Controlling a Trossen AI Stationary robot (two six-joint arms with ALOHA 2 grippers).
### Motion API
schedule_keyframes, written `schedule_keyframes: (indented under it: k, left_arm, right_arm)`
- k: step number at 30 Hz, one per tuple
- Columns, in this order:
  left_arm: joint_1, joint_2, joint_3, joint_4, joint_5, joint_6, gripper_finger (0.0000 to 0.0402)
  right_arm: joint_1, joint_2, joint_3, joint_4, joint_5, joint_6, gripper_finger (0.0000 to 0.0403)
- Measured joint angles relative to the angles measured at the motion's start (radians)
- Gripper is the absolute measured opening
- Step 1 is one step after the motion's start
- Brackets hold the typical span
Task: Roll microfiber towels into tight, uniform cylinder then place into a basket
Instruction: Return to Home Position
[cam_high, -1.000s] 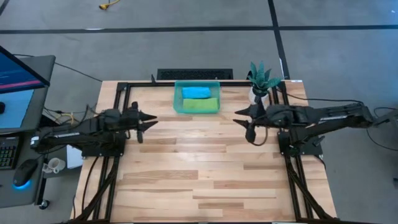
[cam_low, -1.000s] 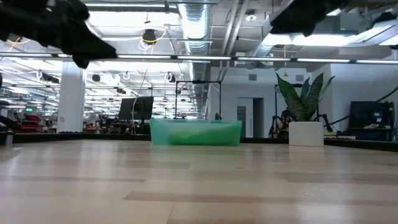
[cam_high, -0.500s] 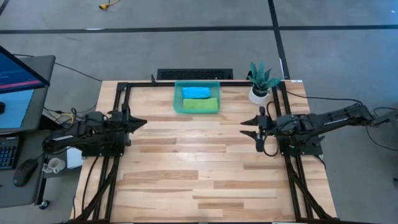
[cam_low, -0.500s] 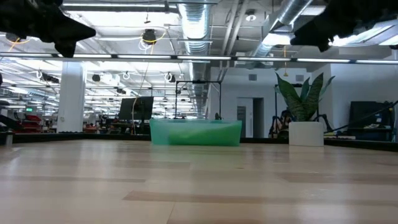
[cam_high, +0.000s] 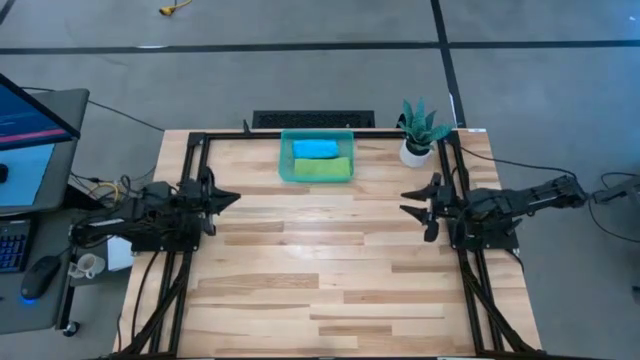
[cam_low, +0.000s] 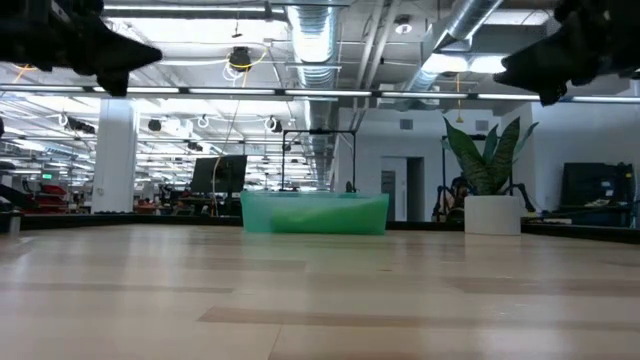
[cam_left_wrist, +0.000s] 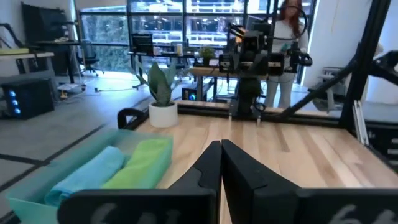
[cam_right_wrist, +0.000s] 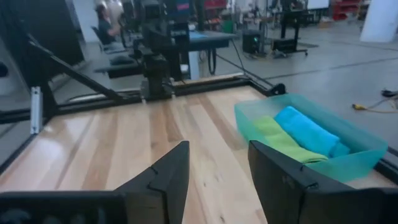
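Note:
The teal basket (cam_high: 317, 176) stands near the table's far edge, its rim and wall also in the low view (cam_low: 314, 213). Inside lie two rolled towels side by side: the sky-blue one (cam_high: 316, 149) on the far side and the lime-green one (cam_high: 321, 168) on the near side, also in the wrist views (cam_left_wrist: 87, 177) (cam_right_wrist: 281, 142). My left gripper (cam_high: 233, 199) hovers shut over the table's left edge, pointing level toward the right (cam_left_wrist: 221, 146). My right gripper (cam_high: 412, 200) hovers open over the right edge, pointing left (cam_right_wrist: 217, 149). Neither is near the basket.
A white pot with a green plant (cam_high: 420, 135) stands at the far right corner beside the basket. Black frame rails (cam_high: 190, 170) run along the table's left, right and far edges. Bare wood (cam_high: 320, 270) spreads between the arms. A person stands beyond the table (cam_left_wrist: 291, 37).
Both arms have drawn back from the table's middle toward their own edges: the left toward the left edge, the right toward the right edge and downward. My left gripper has shut its fingers. The towels and basket have not moved.

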Motion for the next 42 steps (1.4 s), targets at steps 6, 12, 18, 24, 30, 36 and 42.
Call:
schedule_keyframes:
  k: [6, 12, 18, 24, 30, 36, 42]
  left_arm:
    - [0.000, 0.000, -0.108, 0.144, 0.005, 0.058, 0.0000]
    - [0.000, 0.000, -0.188, 0.237, 0.023, 0.036, 0.0000]
    - [0.000, 0.001, -0.213, 0.254, 0.015, -0.011, 0.0000]
    - [0.000, 0.001, -0.214, 0.237, 0.015, -0.016, 0.0000]
    - [0.000, 0.002, -0.215, 0.232, 0.017, -0.076, 0.0000]
    - [0.000, 0.002, -0.215, 0.231, 0.017, -0.116, 0.0000]
    - [0.000, 0.002, -0.216, 0.231, 0.017, -0.077, 0.0000]
  right_arm:
    - [0.031, -0.096, -0.101, 0.065, -0.001, 0.017, 0.0187]
    - [0.073, -0.139, -0.171, 0.105, -0.001, 0.025, 0.0185]
    - [0.093, -0.155, -0.244, 0.189, -0.001, 0.038, 0.0187]
    - [0.094, -0.153, -0.244, 0.189, 0.011, 0.038, 0.0185]
    - [0.094, -0.153, -0.244, 0.186, 0.018, 0.042, 0.0187]
    - [0.094, -0.153, -0.244, 0.185, 0.014, 0.042, 0.0185]
    - [0.094, -0.153, -0.244, 0.185, 0.012, 0.042, 0.0187]
